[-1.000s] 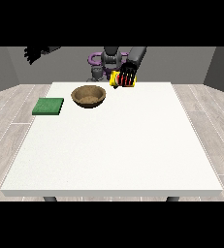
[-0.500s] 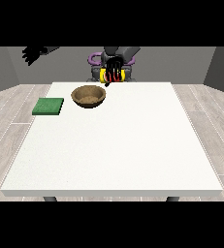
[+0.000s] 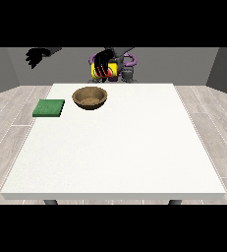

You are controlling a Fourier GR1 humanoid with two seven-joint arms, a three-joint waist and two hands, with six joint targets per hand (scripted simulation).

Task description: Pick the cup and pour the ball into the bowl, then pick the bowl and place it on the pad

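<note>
The yellow cup [image 3: 106, 71] – gripped by the black hand at the view's right [image 3: 103, 62] – has been carried leftward and raised above the brown wooden bowl [image 3: 90, 97], so pouring is judged imminent.

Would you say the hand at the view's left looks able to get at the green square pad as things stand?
Probably yes: that robot hand is raised beyond the table's far left corner, and nothing stands between it and the green square pad; the brown wooden bowl sits off to the side.
</note>
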